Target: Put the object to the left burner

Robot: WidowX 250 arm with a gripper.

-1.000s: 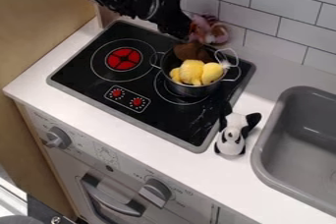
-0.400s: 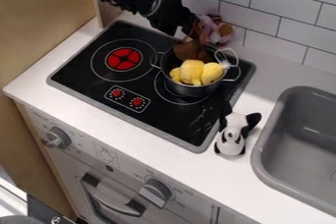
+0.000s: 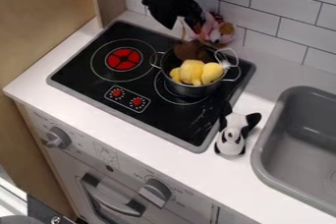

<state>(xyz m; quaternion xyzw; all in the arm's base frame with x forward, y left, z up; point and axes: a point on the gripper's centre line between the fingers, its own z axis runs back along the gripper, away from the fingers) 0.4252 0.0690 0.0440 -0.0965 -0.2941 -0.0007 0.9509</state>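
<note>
At the top centre the gripper (image 3: 183,25) hangs open above the back of the pot, its two fingers spread apart. A thin pinkish stem rises between them from a brown object (image 3: 191,50), which leans at the pot's back rim. The dark metal pot (image 3: 190,90) stands on the right burner and holds yellow objects (image 3: 192,71). The left burner (image 3: 123,59), with its red centre, has nothing on it.
Behind the pot, a pink plush toy (image 3: 215,30) is near the tiled wall. A black and white toy (image 3: 232,133) stands at the stove's right edge, beside the grey sink (image 3: 302,154). A wooden panel (image 3: 46,16) borders the left.
The gripper has moved up a little and its fingers now show spread, with the brown object's stem between them. The pot and yellow objects have stayed put.
</note>
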